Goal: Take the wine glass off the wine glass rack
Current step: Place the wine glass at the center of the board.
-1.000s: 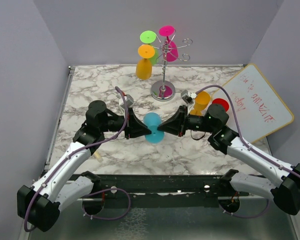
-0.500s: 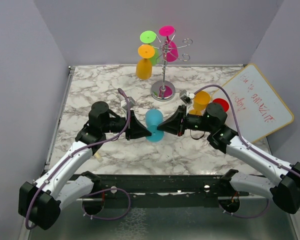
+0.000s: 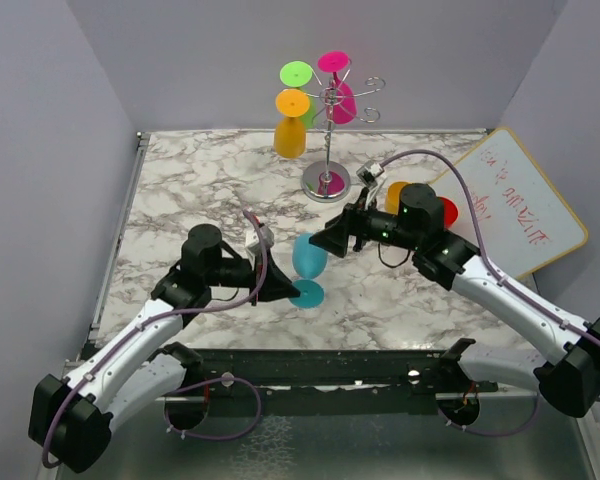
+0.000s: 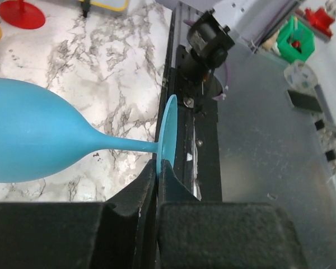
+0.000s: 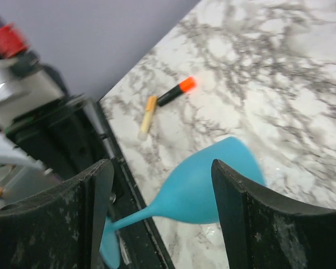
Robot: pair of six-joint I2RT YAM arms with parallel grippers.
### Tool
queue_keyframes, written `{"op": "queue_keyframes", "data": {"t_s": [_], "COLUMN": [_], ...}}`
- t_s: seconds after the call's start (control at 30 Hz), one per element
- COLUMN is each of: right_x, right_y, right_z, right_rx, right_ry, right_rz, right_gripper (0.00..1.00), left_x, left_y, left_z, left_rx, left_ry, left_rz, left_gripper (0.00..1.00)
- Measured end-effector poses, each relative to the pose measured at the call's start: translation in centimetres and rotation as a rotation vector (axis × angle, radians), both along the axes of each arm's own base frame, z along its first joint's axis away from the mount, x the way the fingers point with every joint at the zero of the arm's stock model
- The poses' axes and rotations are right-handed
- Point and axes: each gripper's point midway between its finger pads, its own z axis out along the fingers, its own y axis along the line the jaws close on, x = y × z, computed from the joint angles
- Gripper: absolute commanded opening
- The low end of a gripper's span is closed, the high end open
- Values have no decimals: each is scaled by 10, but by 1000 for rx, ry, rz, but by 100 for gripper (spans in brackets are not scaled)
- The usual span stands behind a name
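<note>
This is a robotics lab test cell rather than a home or shop. Plain pale walls (image 3: 40, 150) box in a marble-patterned tabletop (image 3: 200, 180) on three sides. A white-and-black left arm (image 3: 130, 340) and right arm (image 3: 500, 300) are bolted to a black metal rail (image 3: 310, 365) at the near edge, with purple cables (image 3: 225, 420) looping beneath. A whiteboard (image 3: 520, 205) with red handwriting leans at the right. Past the rail, the left wrist view shows a grey metal surface (image 4: 257, 168) with small parts and a green box (image 4: 295, 42).
</note>
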Motion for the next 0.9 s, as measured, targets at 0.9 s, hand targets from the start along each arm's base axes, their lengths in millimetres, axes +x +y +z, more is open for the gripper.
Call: {"op": "queue_keyframes", "data": {"t_s": [0.9], "right_x": [10], "right_y": [-35], "right_z": [-19], "right_rx": [145], "right_ry": [340], "right_rz": [246], "right_gripper": [70], "left_x": [-47], "left_y": [11], "left_z": [-9], "left_rx": [-116], "left_ry": [-584], "left_rz": [-260], "left_gripper": [0]}}
